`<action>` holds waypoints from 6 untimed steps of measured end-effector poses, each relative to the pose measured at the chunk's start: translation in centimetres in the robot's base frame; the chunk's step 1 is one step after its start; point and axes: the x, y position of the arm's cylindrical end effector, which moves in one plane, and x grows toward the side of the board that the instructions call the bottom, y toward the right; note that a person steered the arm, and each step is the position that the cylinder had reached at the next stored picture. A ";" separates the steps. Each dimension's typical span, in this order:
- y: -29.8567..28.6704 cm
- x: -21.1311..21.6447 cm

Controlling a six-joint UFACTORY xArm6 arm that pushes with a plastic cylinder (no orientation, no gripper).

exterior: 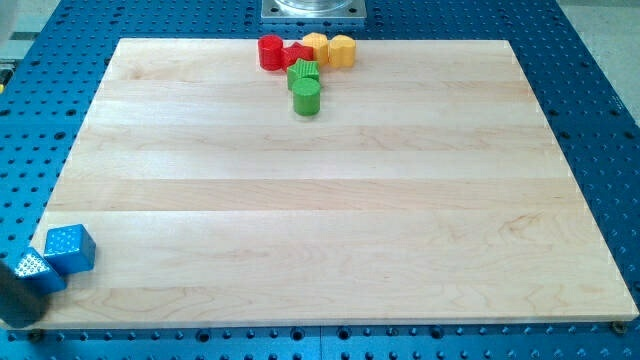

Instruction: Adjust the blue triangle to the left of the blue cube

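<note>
The blue cube [70, 248] sits at the board's bottom-left corner. The blue triangle [33, 270] lies touching it on its lower left, right at the board's edge. My tip [22, 314] shows as a dark shape at the view's bottom-left corner, just below and left of the blue triangle and up against it. Part of the triangle's lower side is hidden by my tip.
The wooden board [320, 220] lies on a blue perforated table. At the view's top centre is a cluster: a red cylinder [271, 52], a red star [297, 55], two yellow blocks [316, 45] [342, 50], a green star [303, 73] and a green cylinder [307, 97].
</note>
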 end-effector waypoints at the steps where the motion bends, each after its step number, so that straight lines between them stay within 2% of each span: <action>1: -1.5 0.0; 2: 1.7 -0.2; 4: 2.6 -4.9; 5: 0.6 -0.4; 6: -2.1 -0.7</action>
